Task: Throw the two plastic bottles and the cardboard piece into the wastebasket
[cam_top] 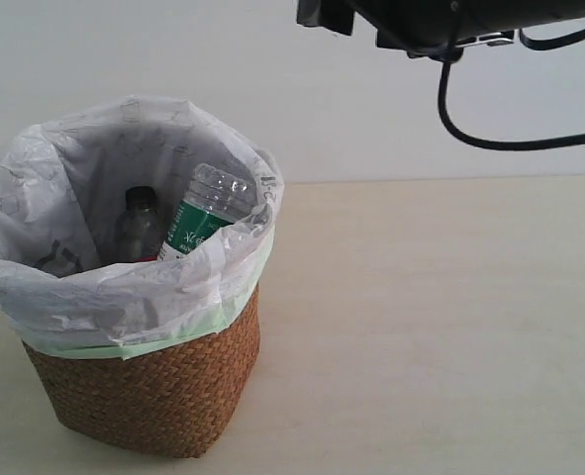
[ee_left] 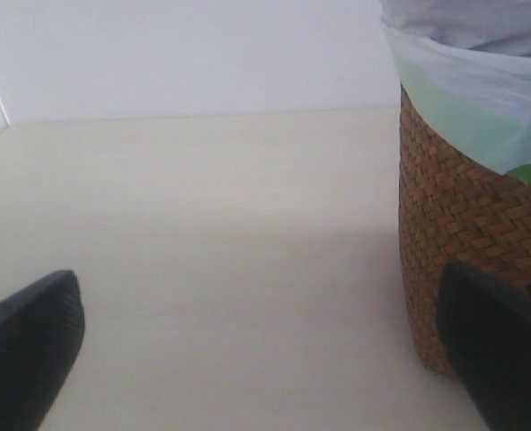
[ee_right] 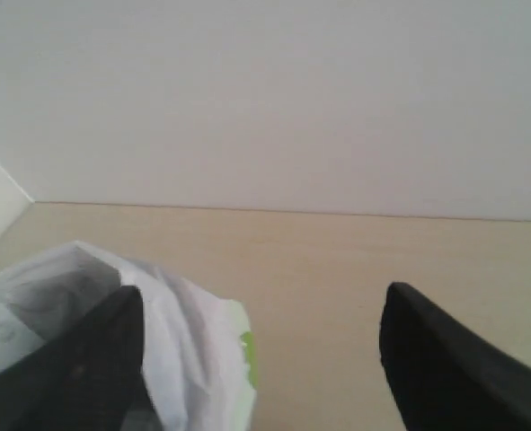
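We see the green-label bottle (cam_top: 205, 213) and the black-capped bottle (cam_top: 139, 223) in the wastebasket (cam_top: 163, 386); the cardboard piece shows nowhere.

The left end effector (ee_left: 256, 364) hangs low beside the wicker wall, jaws apart and empty. The right end effector (ee_right: 265, 377) hovers above the bag (ee_right: 193, 350), also spread and holding nothing. We judge the job nearly done: we should back away without snagging the liner's rim, then check the tabletop (cam_top: 421, 327) and the basket's depths for the cardboard.
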Motion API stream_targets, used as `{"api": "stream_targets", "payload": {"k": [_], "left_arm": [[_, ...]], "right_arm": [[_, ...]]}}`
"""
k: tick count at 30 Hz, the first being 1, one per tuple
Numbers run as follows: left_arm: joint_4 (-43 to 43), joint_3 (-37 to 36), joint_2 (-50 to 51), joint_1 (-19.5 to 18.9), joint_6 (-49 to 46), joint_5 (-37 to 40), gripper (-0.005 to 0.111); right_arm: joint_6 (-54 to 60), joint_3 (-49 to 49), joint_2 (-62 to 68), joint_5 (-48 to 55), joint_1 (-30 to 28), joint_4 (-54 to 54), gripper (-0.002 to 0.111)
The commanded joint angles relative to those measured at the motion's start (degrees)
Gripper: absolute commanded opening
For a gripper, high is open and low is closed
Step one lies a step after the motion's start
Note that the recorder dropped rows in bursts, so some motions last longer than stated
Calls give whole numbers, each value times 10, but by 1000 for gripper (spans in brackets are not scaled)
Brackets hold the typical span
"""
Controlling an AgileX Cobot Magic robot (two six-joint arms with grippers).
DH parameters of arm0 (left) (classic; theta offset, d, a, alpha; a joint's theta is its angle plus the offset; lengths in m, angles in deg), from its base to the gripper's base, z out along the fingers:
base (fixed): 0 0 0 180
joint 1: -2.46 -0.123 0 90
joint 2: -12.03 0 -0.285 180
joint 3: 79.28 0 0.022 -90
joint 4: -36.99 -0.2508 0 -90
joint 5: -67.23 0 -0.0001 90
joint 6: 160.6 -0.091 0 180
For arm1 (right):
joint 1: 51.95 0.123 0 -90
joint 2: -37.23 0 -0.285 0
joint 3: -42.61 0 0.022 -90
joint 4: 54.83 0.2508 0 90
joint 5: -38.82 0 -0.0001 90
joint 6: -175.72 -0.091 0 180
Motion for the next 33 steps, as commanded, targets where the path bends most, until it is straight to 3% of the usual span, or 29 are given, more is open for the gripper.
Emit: {"api": "stream_targets", "payload": {"k": [1, 9, 12, 17, 33], "left_arm": [[1, 2, -2, 4, 5, -4, 108], [1, 2, -2, 4, 5, -4, 108], [1, 2, -2, 4, 5, -4, 108], [1, 2, -2, 4, 5, -4, 108], [1, 2, -2, 4, 5, -4, 108]], "right_arm": [[4, 4, -5, 60, -33, -25, 66], [-5, 43, 5, 101, -55, -65, 65], [-12, 78, 5, 81, -56, -70, 49], [-23, 139, 5, 40, -56, -78, 0], [-77, 301, 4, -127, -56, -78, 0]]}}
